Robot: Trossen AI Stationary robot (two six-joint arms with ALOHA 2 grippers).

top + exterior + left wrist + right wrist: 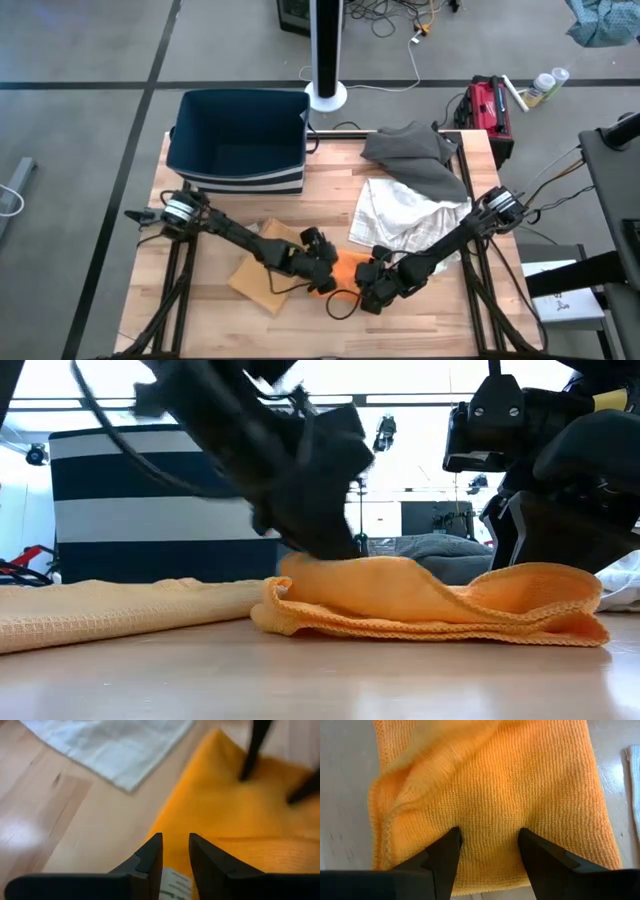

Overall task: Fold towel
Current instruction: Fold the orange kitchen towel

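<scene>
The orange towel (345, 268) lies partly folded near the front edge of the wooden table (210, 325). The left gripper (175, 851) sits at its edge, fingers narrowly parted, nothing between them. The right gripper (489, 842) stands above the towel, fingers half open, empty. Behind lie a white cloth (400, 215), a grey cloth (410, 150) and a striped bin (240, 140).

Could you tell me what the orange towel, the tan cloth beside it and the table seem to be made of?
Orange towel: soft looped fabric, likely microfibre or terry; fine ribbed pile, matte, with a stitched edge.
Tan cloth: woven textile, probably cotton; a waffle-like grid texture shows.
Table: light wood, seemingly sealed; grain lines and a faint sheen.
</scene>
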